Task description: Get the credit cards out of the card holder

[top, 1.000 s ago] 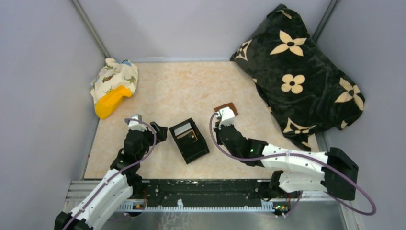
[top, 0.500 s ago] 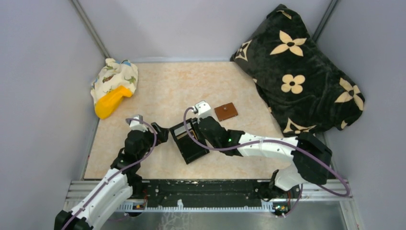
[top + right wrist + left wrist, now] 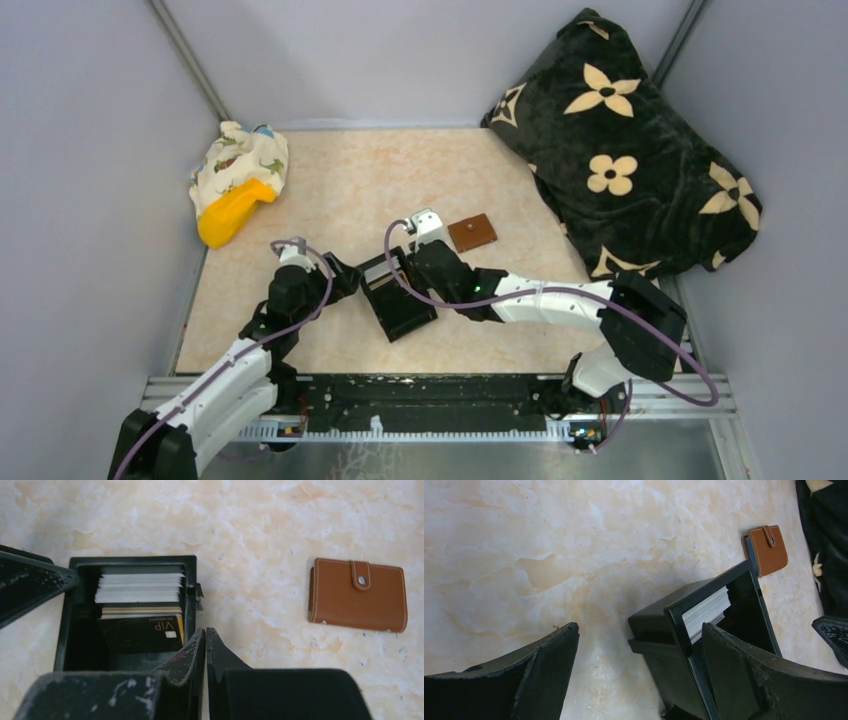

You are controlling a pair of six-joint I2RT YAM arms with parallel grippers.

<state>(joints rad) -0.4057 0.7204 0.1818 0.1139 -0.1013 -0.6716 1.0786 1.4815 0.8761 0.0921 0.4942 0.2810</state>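
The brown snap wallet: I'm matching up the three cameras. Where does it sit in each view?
Top external: wallet just right of centre, on the table.
Left wrist: wallet upper right, past the box's far corner.
Right wrist: wallet right of centre, lying flat, snap up.
Shared landmark: the black box holding cards, seen in all three.

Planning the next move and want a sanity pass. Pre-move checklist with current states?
1. Right gripper shut and empty: ok.
2. Left gripper open, by black rectangular open-topped box: ok.
3. Box holds white card stack and black VIP card: ok.
4. Brown leather card holder lies flat, clear of both grippers: ok.
5. Holder open for access: not ok, tab snapped shut.
6. Cards inside holder: cannot tell.
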